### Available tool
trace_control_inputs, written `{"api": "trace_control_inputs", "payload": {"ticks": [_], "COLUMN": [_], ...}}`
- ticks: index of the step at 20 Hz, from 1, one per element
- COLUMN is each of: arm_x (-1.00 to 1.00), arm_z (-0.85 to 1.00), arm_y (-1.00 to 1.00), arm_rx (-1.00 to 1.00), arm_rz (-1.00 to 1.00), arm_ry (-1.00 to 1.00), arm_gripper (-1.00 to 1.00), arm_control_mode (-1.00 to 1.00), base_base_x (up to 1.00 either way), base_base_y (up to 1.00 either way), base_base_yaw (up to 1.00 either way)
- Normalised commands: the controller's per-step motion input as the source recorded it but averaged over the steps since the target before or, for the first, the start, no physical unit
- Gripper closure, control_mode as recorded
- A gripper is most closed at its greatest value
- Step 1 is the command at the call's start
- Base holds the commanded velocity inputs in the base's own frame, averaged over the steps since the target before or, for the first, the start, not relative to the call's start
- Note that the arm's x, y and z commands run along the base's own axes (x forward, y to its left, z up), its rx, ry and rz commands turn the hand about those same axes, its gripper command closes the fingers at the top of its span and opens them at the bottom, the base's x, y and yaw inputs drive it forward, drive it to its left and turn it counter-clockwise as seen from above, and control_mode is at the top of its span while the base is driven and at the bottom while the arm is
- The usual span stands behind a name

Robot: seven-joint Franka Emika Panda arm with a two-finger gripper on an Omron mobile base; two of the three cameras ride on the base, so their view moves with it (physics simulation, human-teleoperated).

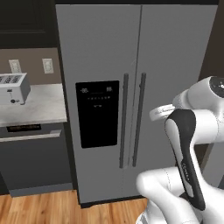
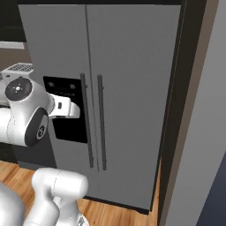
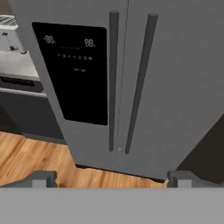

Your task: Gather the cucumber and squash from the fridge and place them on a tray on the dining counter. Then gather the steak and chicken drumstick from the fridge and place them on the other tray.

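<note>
The tall grey fridge [image 1: 175, 52] [image 2: 132, 66] [image 3: 175, 87] stands straight ahead with both doors shut. Its two dark vertical handles [image 1: 124, 120] [image 2: 101, 121] [image 3: 113, 78] run side by side at the middle seam, and the black dispenser panel [image 1: 97, 113] [image 3: 74, 74] is on the left door. My gripper [image 3: 111, 179] hangs open and empty a short way in front of the doors, facing the handles' lower ends. The shut doors hide the cucumber, squash, steak and chicken drumstick. Both trays and the dining counter are out of view.
Left of the fridge, a toaster [image 1: 13, 87] sits on a pale counter [image 1: 39, 109] over a dark appliance front [image 1: 30, 157]. A dark side panel [image 2: 176, 132] and a grey wall [image 2: 203, 154] close in the right. Wooden floor [image 1: 43, 210] lies below.
</note>
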Motion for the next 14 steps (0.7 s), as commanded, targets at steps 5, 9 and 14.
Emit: {"api": "trace_control_inputs", "payload": {"ticks": [5,9,14], "arm_x": [0.40,0.39,0.39], "arm_z": [-0.18,-0.28,-0.23], "arm_y": [-0.21,-0.28,-0.16], "arm_rx": [0.03,0.04,0.02], "arm_rz": [-0.01,0.00,0.00], "arm_ry": [0.00,0.00,0.00], "arm_gripper": [-1.00,-1.00,-1.00], "arm_control_mode": [-1.00,-1.00,-1.00], "base_base_x": [0.00,0.00,0.00], "base_base_y": [0.00,0.00,0.00], "base_base_yaw": [0.00,0.00,0.00]}}
